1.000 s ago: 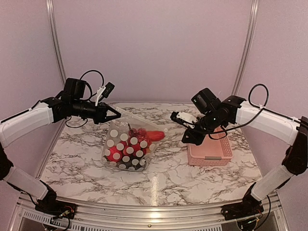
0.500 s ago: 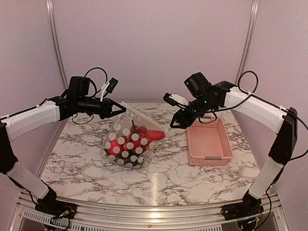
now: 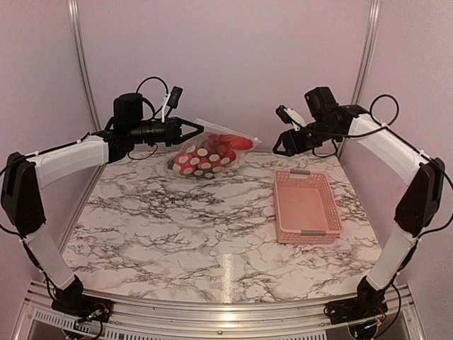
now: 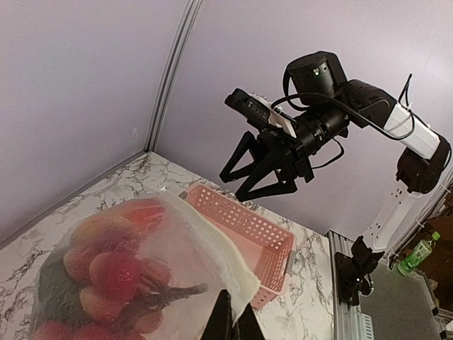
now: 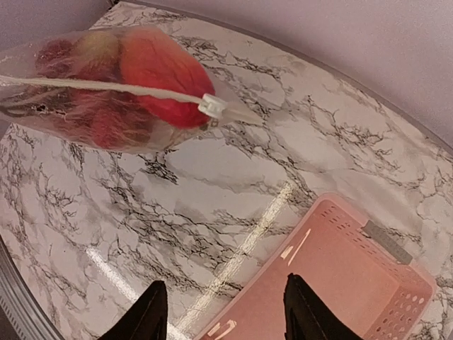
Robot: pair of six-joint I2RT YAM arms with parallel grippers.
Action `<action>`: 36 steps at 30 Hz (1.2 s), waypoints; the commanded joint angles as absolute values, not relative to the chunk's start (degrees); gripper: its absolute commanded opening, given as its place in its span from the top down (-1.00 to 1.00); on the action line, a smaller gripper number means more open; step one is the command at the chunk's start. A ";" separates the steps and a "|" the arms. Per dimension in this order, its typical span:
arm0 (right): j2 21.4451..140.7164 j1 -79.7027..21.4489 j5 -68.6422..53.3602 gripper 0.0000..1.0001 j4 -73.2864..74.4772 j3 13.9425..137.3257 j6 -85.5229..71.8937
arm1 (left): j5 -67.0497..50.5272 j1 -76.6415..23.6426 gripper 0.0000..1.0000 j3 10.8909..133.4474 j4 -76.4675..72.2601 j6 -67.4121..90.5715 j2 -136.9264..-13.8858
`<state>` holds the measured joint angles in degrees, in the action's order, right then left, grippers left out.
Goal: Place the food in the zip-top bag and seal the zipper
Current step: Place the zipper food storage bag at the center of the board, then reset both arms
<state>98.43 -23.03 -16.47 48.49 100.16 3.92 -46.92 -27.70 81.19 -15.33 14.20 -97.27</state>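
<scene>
The zip-top bag (image 3: 207,154) hangs in the air over the back of the table, clear with white dots. The food (image 3: 225,145) fills it, mostly red pieces with some dark ones. My left gripper (image 3: 197,129) is shut on the bag's top corner, pinching the zipper (image 4: 212,244) edge (image 4: 230,322). In the right wrist view the bag (image 5: 92,85) stretches sideways, and its white zipper (image 5: 106,86) ends in a small slider tab. My right gripper (image 3: 281,144) hangs open and empty to the right of the bag, apart from it (image 5: 226,312).
A pink slotted basket (image 3: 333,212) sits empty on the right of the marble table (image 3: 177,227). The purple back wall stands close behind both grippers. Metal rails run along the table's edges.
My left arm has lifted the bag off the table, up and toward the back. The right gripper has opened and swung up and right, away from the bag.
</scene>
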 commanded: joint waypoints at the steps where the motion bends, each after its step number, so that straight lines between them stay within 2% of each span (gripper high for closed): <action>1: 98.17 -23.48 -20.70 -0.08 47.09 96.80 2.02 | -54.50 -28.33 1.00 72.76 -14.20 14.10 -99.39; 6: 97.47 -23.52 -23.84 -0.10 44.65 94.72 0.78 | -52.45 -31.40 1.00 64.77 2.11 0.81 -96.66; 10: 98.22 -23.47 -25.62 -0.12 43.65 95.11 0.35 | -51.29 -32.24 0.99 60.30 3.93 0.35 -93.16; 11: 98.48 -23.49 -25.81 -0.12 43.51 95.38 0.36 | -50.80 -32.25 0.92 59.47 4.06 0.35 -92.24; 12: 98.64 -23.47 -26.17 -0.12 43.24 95.52 0.35 | -49.92 -32.26 0.79 58.86 4.51 0.35 -91.41; 15: 98.87 -23.47 -26.73 -0.14 42.14 95.98 -1.58 | -47.02 -32.26 0.18 59.13 8.13 -1.43 -88.87; 16: 98.88 -23.49 -26.79 -0.15 41.80 96.33 -1.82 | -46.34 -32.26 -0.25 59.60 9.89 -2.35 -87.61; 17: 98.80 -23.49 -26.65 -0.17 41.68 96.78 -1.94 | -45.62 -32.26 -0.92 60.38 11.86 -3.08 -86.58; 20: 98.44 -23.47 -25.35 -0.30 42.24 99.44 -1.90 | -41.74 -32.17 -0.98 62.74 17.70 -4.08 -83.86; 22: 97.63 -23.43 -23.52 -0.45 42.09 100.93 -2.11 | -37.39 -32.10 -0.98 63.26 18.95 -1.10 -81.94; 23: 97.03 -23.45 -22.20 -0.57 41.61 101.43 -2.25 | -33.62 -32.02 -0.98 63.51 18.72 2.92 -81.12; 24: 96.32 -23.46 -21.16 -0.82 41.01 101.69 -2.53 | -29.97 -31.70 -0.98 64.10 18.79 6.66 -80.64; 25: 95.52 -23.47 -19.67 -0.95 40.19 101.77 -2.93 | -27.19 -31.13 -0.98 65.17 19.55 9.13 -80.50; 32: 88.26 -23.47 -7.20 -0.97 31.62 96.14 -6.57 | -18.65 -28.60 -0.98 80.05 29.77 15.76 -85.99; 36: 85.81 -23.44 -2.51 -0.97 28.01 93.74 -9.04 | -14.36 -28.61 -0.98 84.48 29.67 16.36 -85.21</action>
